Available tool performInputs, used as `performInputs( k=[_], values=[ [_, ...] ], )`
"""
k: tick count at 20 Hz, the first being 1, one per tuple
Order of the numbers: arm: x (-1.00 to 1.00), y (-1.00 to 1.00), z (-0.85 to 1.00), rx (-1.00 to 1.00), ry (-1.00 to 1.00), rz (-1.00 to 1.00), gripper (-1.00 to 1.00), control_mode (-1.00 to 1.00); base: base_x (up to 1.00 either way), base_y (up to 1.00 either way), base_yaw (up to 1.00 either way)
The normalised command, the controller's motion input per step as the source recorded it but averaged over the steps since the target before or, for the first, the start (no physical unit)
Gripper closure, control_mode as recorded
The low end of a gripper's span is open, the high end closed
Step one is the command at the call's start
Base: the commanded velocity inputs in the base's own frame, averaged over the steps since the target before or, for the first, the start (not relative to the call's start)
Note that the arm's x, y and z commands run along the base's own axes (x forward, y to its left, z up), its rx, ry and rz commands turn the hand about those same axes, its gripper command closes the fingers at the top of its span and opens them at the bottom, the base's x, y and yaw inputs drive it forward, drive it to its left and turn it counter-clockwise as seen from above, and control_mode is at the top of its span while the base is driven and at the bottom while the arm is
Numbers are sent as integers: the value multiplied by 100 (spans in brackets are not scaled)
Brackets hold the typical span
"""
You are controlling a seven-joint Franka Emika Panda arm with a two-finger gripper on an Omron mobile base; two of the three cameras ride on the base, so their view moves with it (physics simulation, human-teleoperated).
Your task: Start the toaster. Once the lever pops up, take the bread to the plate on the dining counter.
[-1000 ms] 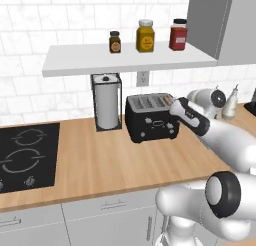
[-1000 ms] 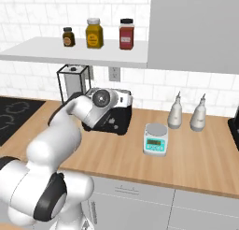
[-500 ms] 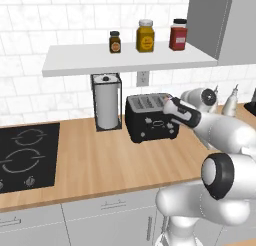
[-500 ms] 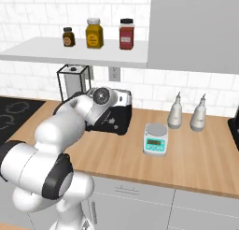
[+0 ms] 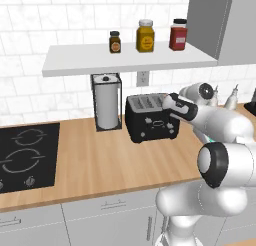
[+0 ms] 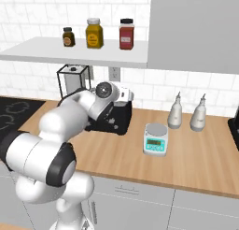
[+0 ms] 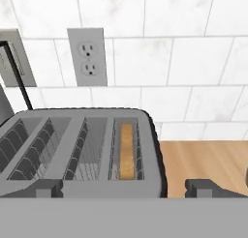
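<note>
On the wood counter (image 5: 100, 160), against the tiled wall, the black toaster (image 5: 151, 124) is placed just beside a paper-towel holder (image 5: 107, 102). At the toaster's right end the gripper (image 7: 125, 187) is held with its fingers spread wide, nothing grasped. Deep in the rightmost slot, the bread (image 7: 127, 157) is seen standing on edge.
</note>
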Motion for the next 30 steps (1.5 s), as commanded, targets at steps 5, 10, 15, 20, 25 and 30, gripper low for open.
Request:
performInputs(
  k=[5, 10, 15, 20, 25, 30],
  values=[
    [31, -7, -3, 0, 3, 0, -100, -100, 0, 0, 0],
    [11, -3, -22, 0, 1, 0, -100, -100, 0, 0, 0],
    [0, -8, -29, 0, 0, 0, -100, -100, 0, 0, 0],
    [0, -1, -18, 0, 0, 0, -100, -100, 0, 0, 0],
    [10, 3, -5, 0, 0, 0, -100, -100, 0, 0, 0],
    [14, 1, 0, 0, 1, 0, -100, -100, 0, 0, 0]
  ],
)
